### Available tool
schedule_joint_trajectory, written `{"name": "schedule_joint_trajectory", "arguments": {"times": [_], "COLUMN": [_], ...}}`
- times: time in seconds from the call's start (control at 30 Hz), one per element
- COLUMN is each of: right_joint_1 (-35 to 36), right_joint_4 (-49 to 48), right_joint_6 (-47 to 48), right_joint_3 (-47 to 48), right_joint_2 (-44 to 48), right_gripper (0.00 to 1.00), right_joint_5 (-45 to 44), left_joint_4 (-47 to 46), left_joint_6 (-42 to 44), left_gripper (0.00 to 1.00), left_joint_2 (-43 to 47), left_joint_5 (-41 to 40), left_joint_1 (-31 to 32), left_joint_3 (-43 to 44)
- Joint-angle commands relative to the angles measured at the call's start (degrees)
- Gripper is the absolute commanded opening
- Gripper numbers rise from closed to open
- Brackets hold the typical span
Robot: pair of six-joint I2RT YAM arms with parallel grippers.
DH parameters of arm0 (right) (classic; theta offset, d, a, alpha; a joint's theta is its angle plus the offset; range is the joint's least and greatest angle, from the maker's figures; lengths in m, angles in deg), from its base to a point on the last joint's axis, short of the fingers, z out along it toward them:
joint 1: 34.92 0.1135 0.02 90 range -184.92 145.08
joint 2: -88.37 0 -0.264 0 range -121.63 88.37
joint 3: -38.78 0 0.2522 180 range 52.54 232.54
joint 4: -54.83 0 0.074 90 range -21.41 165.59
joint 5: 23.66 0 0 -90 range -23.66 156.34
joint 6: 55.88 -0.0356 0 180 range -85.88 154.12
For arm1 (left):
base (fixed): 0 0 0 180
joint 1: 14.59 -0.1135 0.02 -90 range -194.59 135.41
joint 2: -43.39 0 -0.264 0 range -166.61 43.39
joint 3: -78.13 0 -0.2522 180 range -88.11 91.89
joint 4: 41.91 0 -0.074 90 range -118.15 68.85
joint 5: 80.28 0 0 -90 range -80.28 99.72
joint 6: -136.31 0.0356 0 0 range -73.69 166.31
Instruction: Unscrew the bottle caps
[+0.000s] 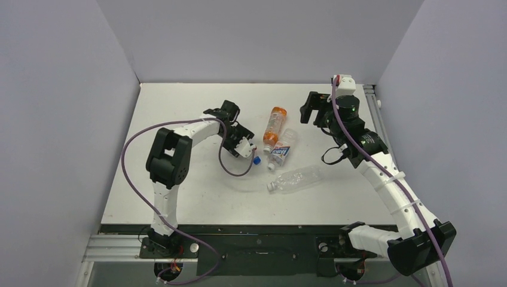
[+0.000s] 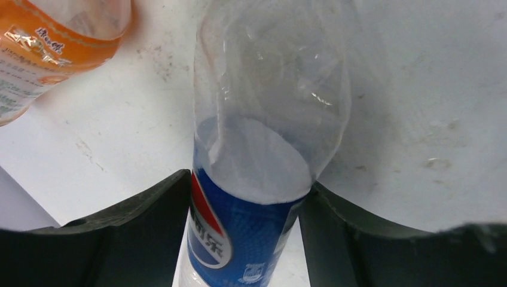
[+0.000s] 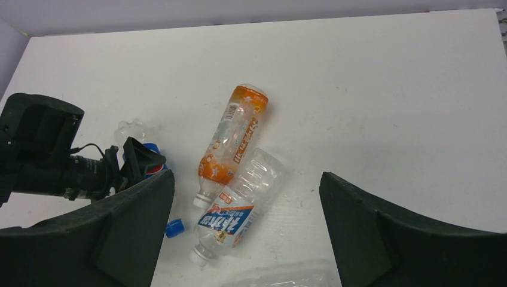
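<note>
While left fingers (image 2: 137, 239) clamp the Pepsi bottle (image 2: 239, 239), right fingers (image 3: 382, 233) stand apart.

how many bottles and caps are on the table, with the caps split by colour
bottles: 4 (pepsi bottle, orange bottle, short labelled bottle, plain bottle)
blue caps: 1 (blue cap)
white caps: 3 (orange bottle's cap, short bottle's cap, plain bottle's cap)
total: 8

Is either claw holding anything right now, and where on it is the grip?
The left claw is closed on the Pepsi bottle, fingers pressing either side of its blue label band. The right claw is open and holds nothing.
</note>
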Motion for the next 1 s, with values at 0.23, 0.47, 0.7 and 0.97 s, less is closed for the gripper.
{"name": "schedule_joint_trajectory", "arguments": {"times": [0.23,0.47,0.7,0.97], "right_joint_1": [4.7,11.3,18.0,23.3], "right_joint_4": [-2.9,-2.1,-3.8,-8.2], "right_joint_6": [-3.4,-5.0,-6.9,-9.8], "right_joint_3": [3.2,8.0,15.0,16.4], "right_joint_2": [-1.8,-2.4,-3.6,-3.1], "right_gripper": [0.87,0.87,0.88,0.86], "right_joint_5": [0.8,-2.0,-1.3,0.9], "left_joint_4": [-1.9,-5.0,-26.0,-35.4], "left_joint_6": [-19.6,-45.4,-73.7,-88.1], "left_gripper": [0.39,0.39,0.31,0.27], "left_joint_2": [13.2,27.0,46.9,52.7], "left_joint_5": [2.3,12.9,16.2,14.1], "left_joint_1": [0.4,-0.9,0.3,2.3], "left_joint_3": [-7.8,-6.9,-18.0,-23.7]}}
